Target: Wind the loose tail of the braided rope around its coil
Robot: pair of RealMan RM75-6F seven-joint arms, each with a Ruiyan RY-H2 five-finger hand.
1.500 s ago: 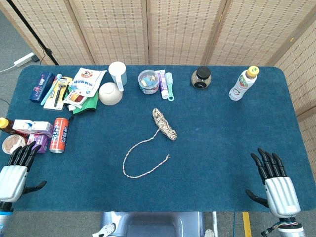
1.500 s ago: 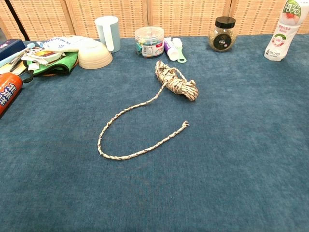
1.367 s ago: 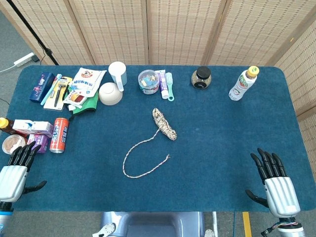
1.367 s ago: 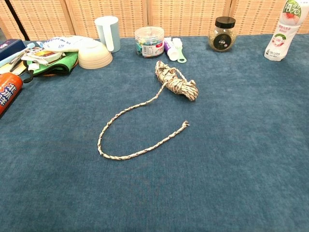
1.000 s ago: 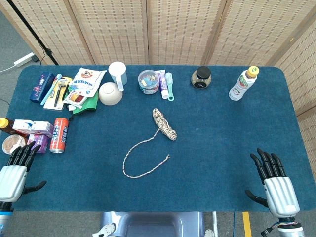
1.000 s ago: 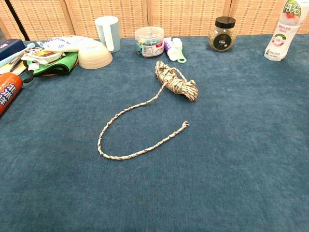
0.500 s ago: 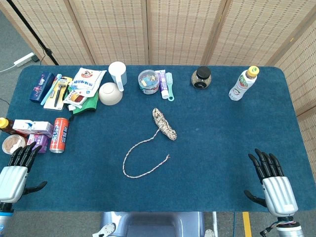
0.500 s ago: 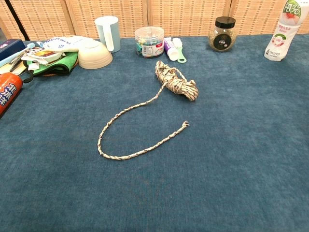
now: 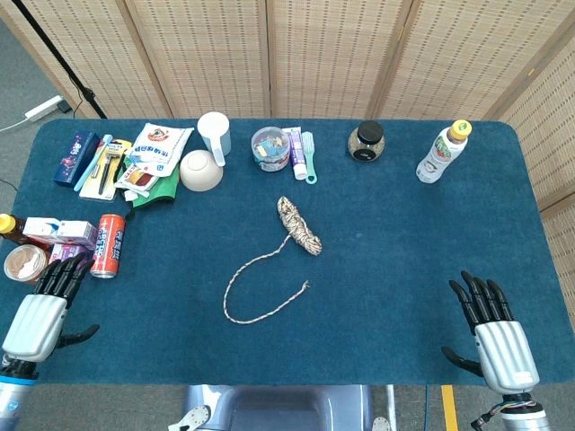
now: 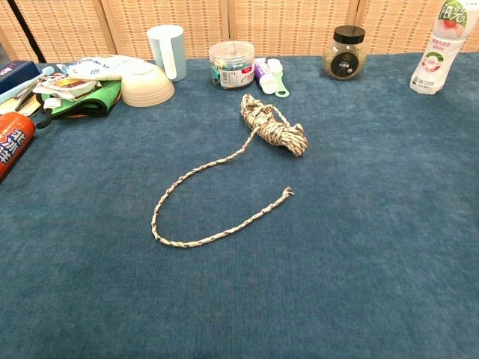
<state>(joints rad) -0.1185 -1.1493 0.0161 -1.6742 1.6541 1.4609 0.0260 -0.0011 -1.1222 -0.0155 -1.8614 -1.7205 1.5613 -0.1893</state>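
Nothing is wound yet: the tail lies looped near the coil. The left hand is moving and the right hand waits, both empty, fingers spread, at the worktop's near edge.

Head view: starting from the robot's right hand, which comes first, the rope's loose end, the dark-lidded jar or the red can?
From the right hand:
1. Rope's loose end, mid-table, to its left.
2. Jar, at the far edge.
3. Red can, across the table by the left hand.
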